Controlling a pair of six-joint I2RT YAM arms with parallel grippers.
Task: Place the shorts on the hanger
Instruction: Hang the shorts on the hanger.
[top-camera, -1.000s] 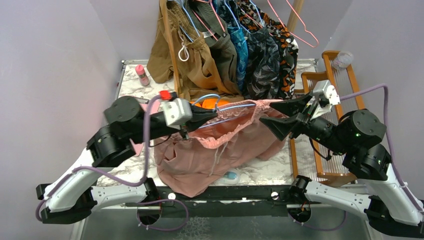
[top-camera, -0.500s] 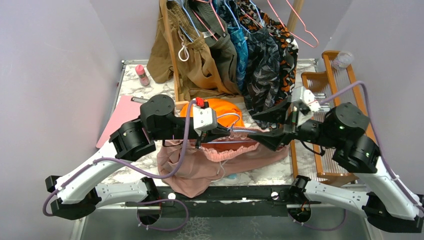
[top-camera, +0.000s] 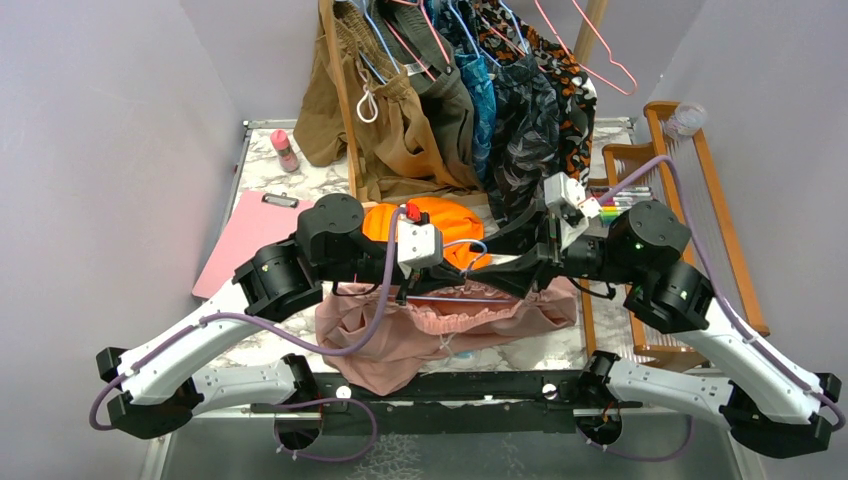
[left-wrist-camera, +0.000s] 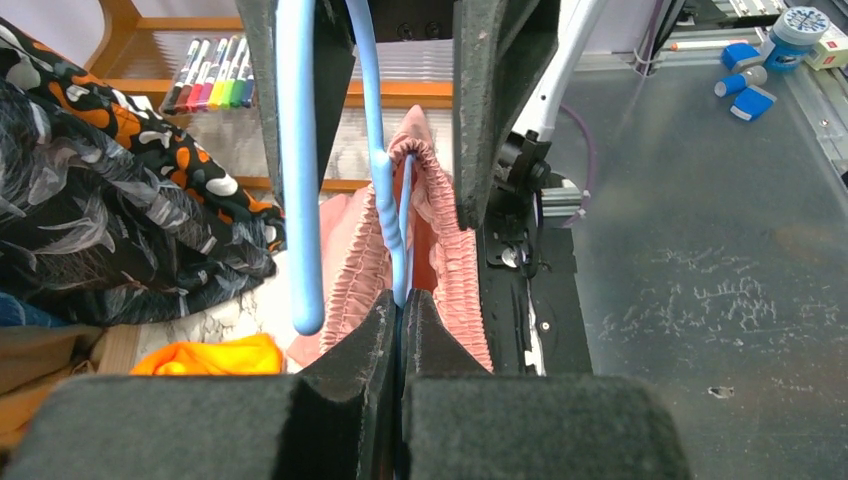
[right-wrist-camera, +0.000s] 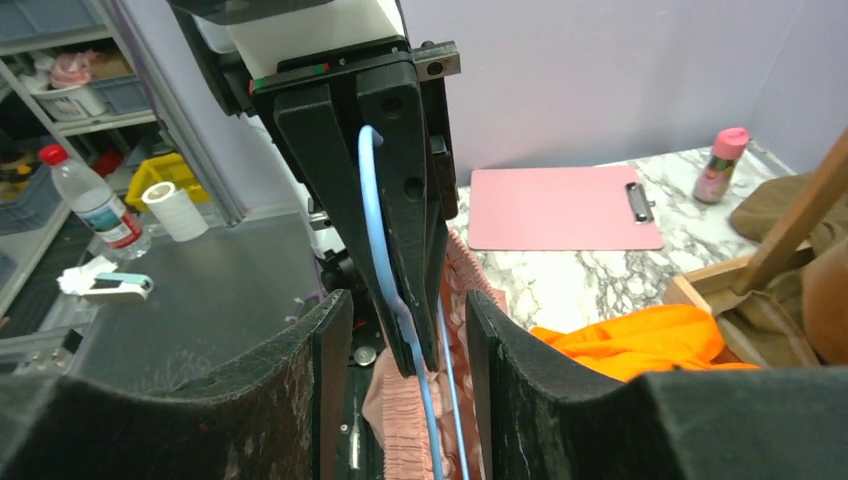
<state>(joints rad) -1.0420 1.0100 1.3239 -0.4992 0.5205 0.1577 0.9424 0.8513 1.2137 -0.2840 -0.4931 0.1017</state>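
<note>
Shorts (top-camera: 450, 325): 1 pr, dusty pink, heaped on marble table (top-camera: 270, 190) nr front edge, btwn the 2 arms & right under both grippers. Gathered waistband is lifted off the heap; left wrist view shows its ruffles either side of the blue wire. White drawstring (top-camera: 445, 340) hangs down at the front.

Hanger (left-wrist-camera: 298, 180): 1, light blue wire, held above the shorts at mid-table. Left wrist view shows 2 runs of it: the hook w/ rounded tip, & the twisted neck going down into the waistband. Right wrist view shows 2 thin wires heading down into the pink fabric.

Left gripper (left-wrist-camera: 400, 300): jaws together, clamped on the hanger neck, just where it meets the waistband.

Right gripper (right-wrist-camera: 405, 300): jaws apart, 1 finger each side of the left gripper's tip & the blue wire. No contact w/ the wire that I can see. The 2 grippers meet head-on over the shorts.

Around them:
- 1 orange shorts (top-camera: 430, 215), bunched on table just behind the grippers.
- 1 pink clipboard (top-camera: 245, 235), flat on table, left side, partly under the left arm.
- 1 small bottle (top-camera: 285, 150) w/ pink cap, upright, back left corner.
- Rail at back w/ hung garments: brown shorts (top-camera: 390, 130) at left, dark patterned ones to the right. At least 2 pink wire hangers (top-camera: 590, 50) up there.
- 1 wooden rack (top-camera: 690, 200) at right of table, a row of coloured markers (left-wrist-camera: 215, 85) lying on it; can't count them for sure.
</note>
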